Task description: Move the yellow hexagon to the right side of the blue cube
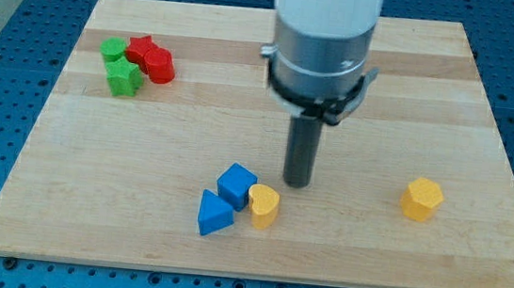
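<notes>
While my tip (298, 183) rests on the wooden board (414, 83), it stands just to the view's right of the blue cube (236, 184) and just above the yellow heart (264, 205), touching neither as far as I can tell. No claw shows on this arm; it ends in a plain dark rod with nothing to open or close.

The yellow hexagon (422, 198) sits well apart from the tip, toward the view's right, alone on bare wood. It is already on the right of the blue cube, though far from it, with the rod and the yellow heart between them.

The blue cube, the yellow heart and a blue triangle (214, 215) form a tight cluster near the view's bottom centre: the heart touches the cube's lower right side, and the triangle lies just below and left of the cube.

At the view's upper left sits another cluster: two green blocks (118, 64), one above the other, and two red blocks (151, 58) pressed against their right side. Their exact shapes are hard to make out.
</notes>
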Available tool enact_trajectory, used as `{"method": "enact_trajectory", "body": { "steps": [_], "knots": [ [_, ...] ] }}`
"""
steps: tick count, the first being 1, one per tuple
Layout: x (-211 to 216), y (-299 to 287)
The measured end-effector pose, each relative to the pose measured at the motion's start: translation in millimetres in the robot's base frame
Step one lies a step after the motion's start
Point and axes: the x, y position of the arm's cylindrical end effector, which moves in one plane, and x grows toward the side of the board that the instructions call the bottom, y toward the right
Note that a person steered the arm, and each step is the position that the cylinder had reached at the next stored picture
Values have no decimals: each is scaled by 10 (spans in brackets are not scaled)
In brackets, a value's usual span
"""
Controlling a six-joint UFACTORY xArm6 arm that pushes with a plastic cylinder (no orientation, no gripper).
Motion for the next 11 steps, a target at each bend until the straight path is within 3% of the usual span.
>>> {"method": "enact_trajectory", "body": {
  "steps": [2, 4, 5, 7, 11],
  "knots": [
    [-142, 1402],
    [107, 1751],
    [301, 1733],
    [301, 1432],
    [321, -182]
  ]
}}
